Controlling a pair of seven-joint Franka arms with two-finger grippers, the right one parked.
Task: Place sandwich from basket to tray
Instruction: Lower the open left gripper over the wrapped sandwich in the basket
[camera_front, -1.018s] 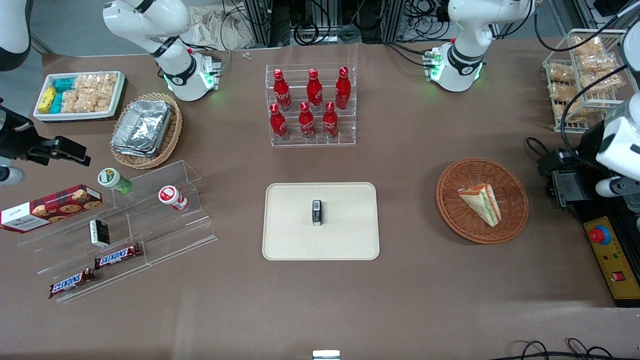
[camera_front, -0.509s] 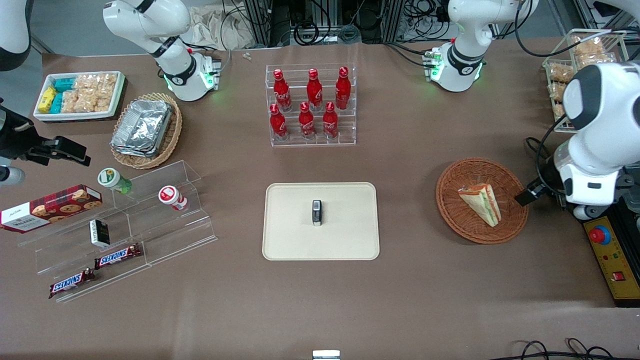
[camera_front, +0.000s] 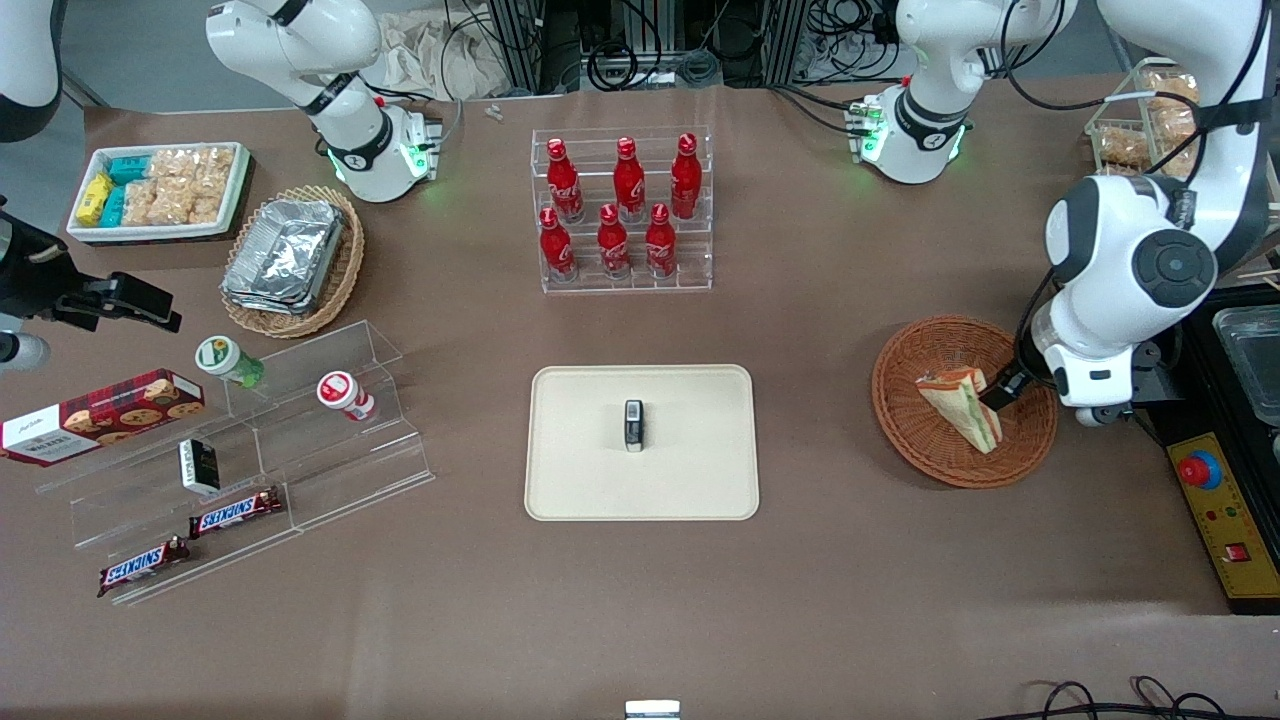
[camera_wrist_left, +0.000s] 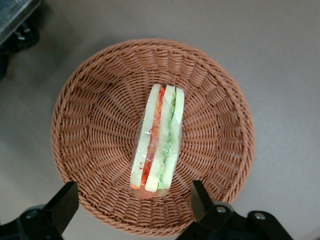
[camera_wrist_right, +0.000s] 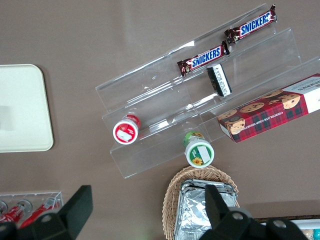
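At the parked arm's end of the table, Snickers bars (camera_front: 235, 513), a cookie box (camera_front: 100, 415) and two small capped cups (camera_front: 345, 394) are set on a clear stepped acrylic stand (camera_front: 330, 480), presumably so that each can be seen and reached from above. A tan wicker basket of foil trays (camera_front: 290, 258) is placed farther from the front camera than that stand.

At mid-table, red bottles (camera_front: 625, 205) are held upright in a clear rack (camera_front: 622, 282). The tray (camera_front: 690, 480) lies flat, nearer to the front camera than the rack. A small dark upright object (camera_front: 634, 425) stands at its middle; open tray surface is left around it for a drop-off.

Toward the working arm's end, the sandwich (camera_wrist_left: 157, 137) is seen resting in the middle of the basket (camera_wrist_left: 90, 115), stood on one face so that the filling edge faces up, which offers two flat bread sides for a pinch.

The gripper (camera_wrist_left: 132, 202) is held above the basket, jaws spread wide and holding nothing. In the wrist view the fingers (camera_wrist_left: 62, 205) are seen on either side of one end of the sandwich, apart from it. In the front view the gripper (camera_front: 1000, 392) shows over the sandwich (camera_front: 958, 408), at its edge toward the working arm. The task is judged to be at the pre-grasp stage: descent and closing are not yet done.
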